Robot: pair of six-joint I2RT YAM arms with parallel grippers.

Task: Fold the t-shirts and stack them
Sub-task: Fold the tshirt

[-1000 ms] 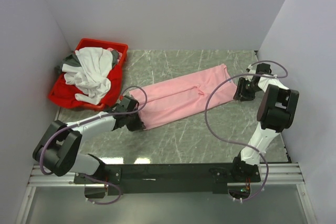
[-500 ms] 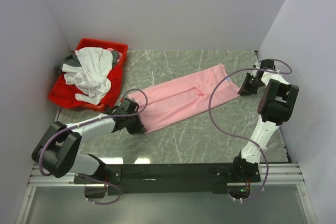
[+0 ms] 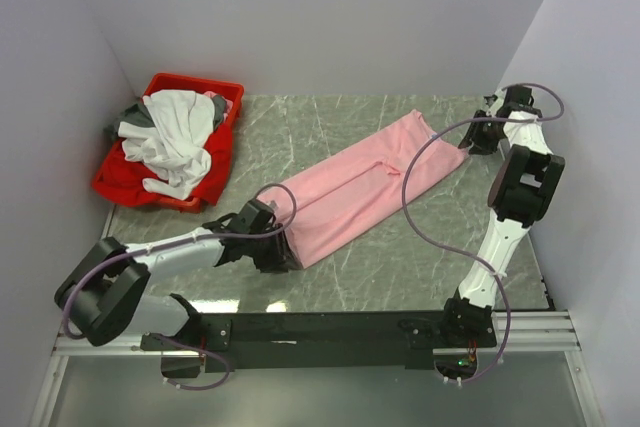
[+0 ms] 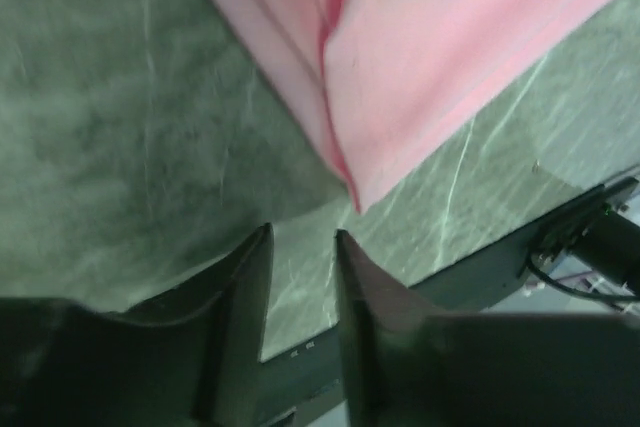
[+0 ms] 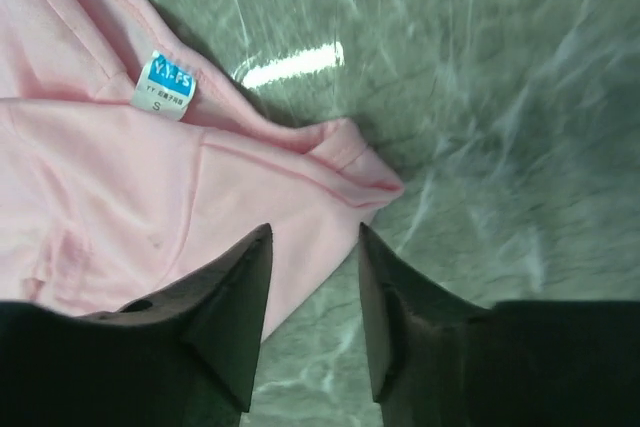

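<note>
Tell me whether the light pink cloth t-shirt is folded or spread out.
Partly folded: the light pink cloth t-shirt lies as a long narrow strip, sides turned in to a middle seam.

Green marbled table (image 3: 380,259) under pink t-shirt (image 3: 360,187), red bin (image 3: 195,83)

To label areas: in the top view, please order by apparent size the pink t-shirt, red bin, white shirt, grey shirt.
1. pink t-shirt and red bin, about alike.
2. white shirt.
3. grey shirt, mostly hidden.
</note>
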